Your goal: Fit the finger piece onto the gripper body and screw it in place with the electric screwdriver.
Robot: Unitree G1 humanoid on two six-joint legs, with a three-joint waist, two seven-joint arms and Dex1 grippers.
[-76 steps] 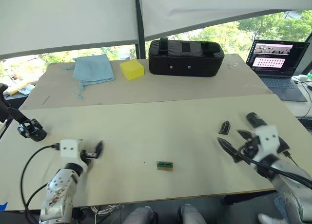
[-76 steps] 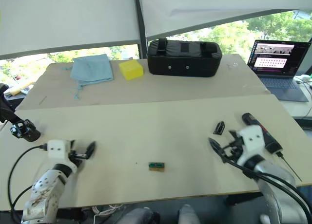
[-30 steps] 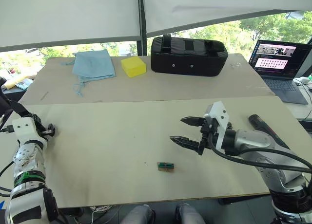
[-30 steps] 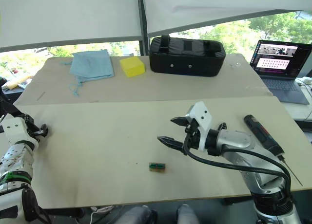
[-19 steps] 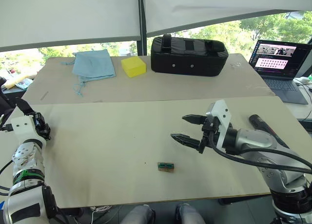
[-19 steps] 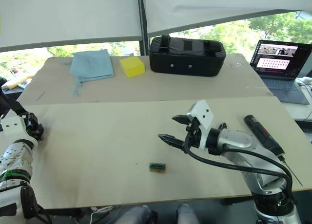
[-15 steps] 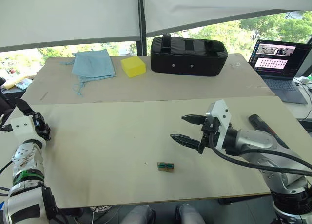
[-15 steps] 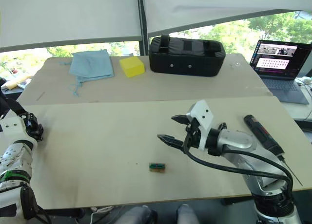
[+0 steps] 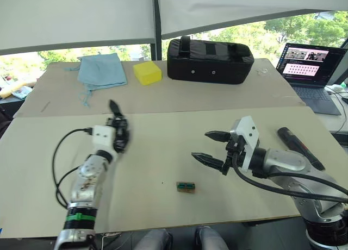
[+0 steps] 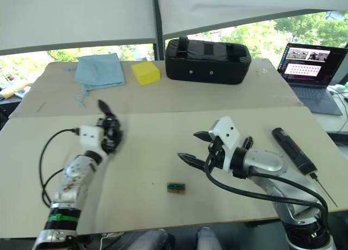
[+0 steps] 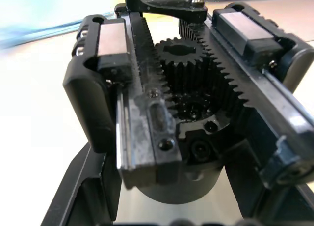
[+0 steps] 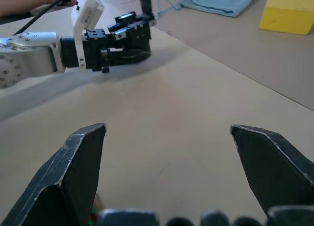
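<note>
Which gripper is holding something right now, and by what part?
The left gripper is shut on the gripper body, clamped by its two sides. The right gripper hangs open over the table, holding nothing.

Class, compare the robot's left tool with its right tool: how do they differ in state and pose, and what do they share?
The left tool is shut on the gripper body; the right tool is open and empty. The left tool points toward the table's far side, the right tool across toward the robot's left. Both have black pointed fingers and white casings.
</note>
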